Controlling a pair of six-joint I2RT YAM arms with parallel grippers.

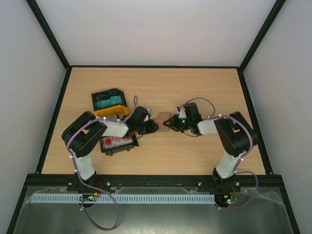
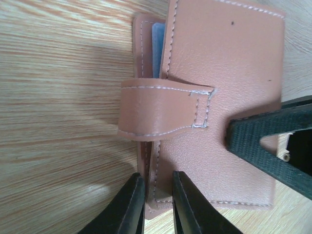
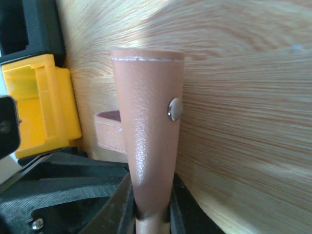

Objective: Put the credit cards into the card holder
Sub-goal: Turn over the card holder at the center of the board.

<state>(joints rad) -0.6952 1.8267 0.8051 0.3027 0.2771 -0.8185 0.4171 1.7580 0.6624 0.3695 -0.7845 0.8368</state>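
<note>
The card holder (image 1: 162, 118) is located at mid-bench (image 1: 204, 92), between the two claws, and is gripped only by the right one. The left claw (image 2: 156, 187) is slightly open at one edge of it: in the left wrist view both brown leaves are seen between the two black fingers (image 2: 127, 207). The right claw (image 3: 151, 190) is clamped on the opposite side, with the folded leather squeezed between its fingers. A metal snap stud (image 3: 174, 108) is seen on the cover. The holder is folded, and its strap (image 2: 161, 112) is bent loose over the edge, not fastened. The edge of a blue card (image 2: 158, 44) is seen between the leaves. Whether the holder touches the bench or is raised cannot be told. To the left, a far black tray (image 1: 104, 92) holding teal cards (image 1: 108, 102) is noted, with a yellow tray (image 1: 113, 112) just beside it on the near side. A near black tray (image 1: 109, 152) with red-and-white cards (image 1: 117, 142) is seen partly under the left arm.
</note>
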